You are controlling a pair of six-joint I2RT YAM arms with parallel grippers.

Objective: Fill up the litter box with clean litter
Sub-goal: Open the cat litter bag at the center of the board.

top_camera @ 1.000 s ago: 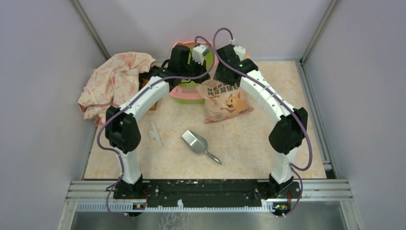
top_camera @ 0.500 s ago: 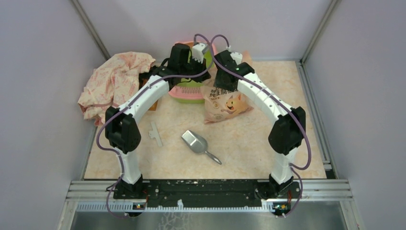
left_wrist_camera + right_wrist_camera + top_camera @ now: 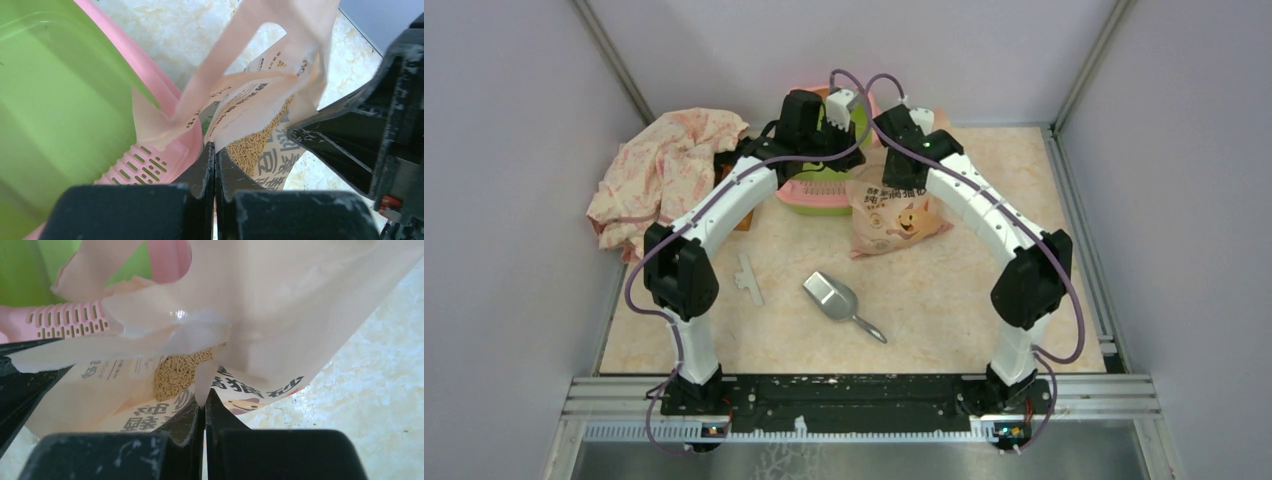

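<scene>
The litter box (image 3: 816, 200), pink rim and lime-green inside, stands at the back centre, partly hidden by both arms. In the left wrist view its green inside (image 3: 60, 100) looks bare. The peach-pink bag (image 3: 896, 215) lies to its right, its torn top lifted against the box rim. Tan litter granules (image 3: 249, 146) show inside the bag's open mouth, and also in the right wrist view (image 3: 179, 371). My left gripper (image 3: 215, 150) is shut on the bag's top edge (image 3: 260, 95). My right gripper (image 3: 204, 401) is shut on the bag's other top flap (image 3: 280, 315).
A silver metal scoop (image 3: 834, 298) lies mid-table in front of the bag. A crumpled pink-patterned cloth (image 3: 664, 170) is heaped at the back left. A small white plastic piece (image 3: 748, 278) lies by the left arm. Walls close in on three sides.
The right arm has shifted slightly to the front. The bag's body has tilted a little. The left arm has barely moved.
</scene>
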